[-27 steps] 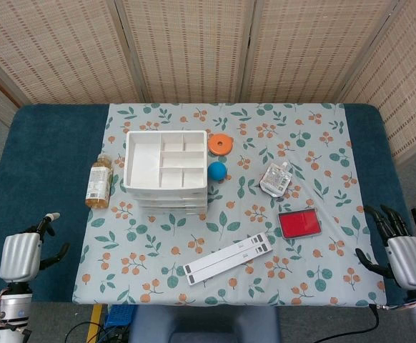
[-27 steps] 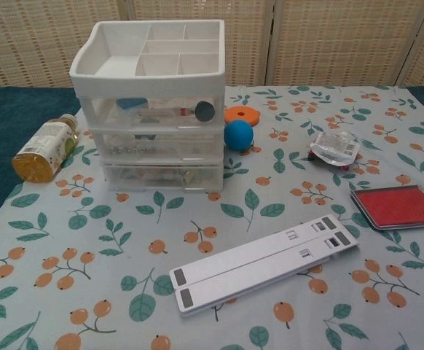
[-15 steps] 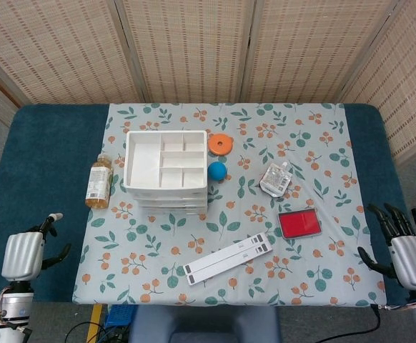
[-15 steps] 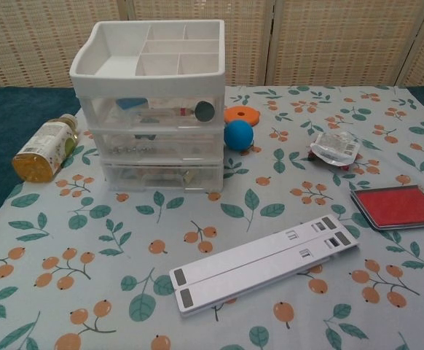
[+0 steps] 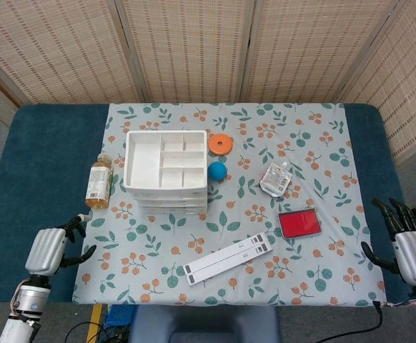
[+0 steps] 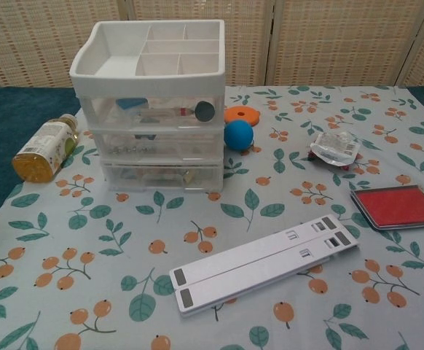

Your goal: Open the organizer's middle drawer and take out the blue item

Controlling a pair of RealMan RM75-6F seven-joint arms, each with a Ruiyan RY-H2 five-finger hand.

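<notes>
The white organizer stands left of centre on the floral cloth, with a compartment tray on top and three clear drawers, all closed. Its middle drawer shows small items through the front; I cannot make out a blue one there. A blue piece shows in the top drawer. My left hand is at the table's front left, fingers apart, holding nothing. Near the front right edge my right hand is also spread and empty. Both are far from the organizer.
A bottle of amber liquid lies left of the organizer. A blue ball and orange disc sit to its right. Further right lie a clear pouch and red pad. A long white bar lies near the front.
My left hand has moved right and slightly forward, toward the cloth's front left corner. My right hand has barely moved. The objects have not moved.
</notes>
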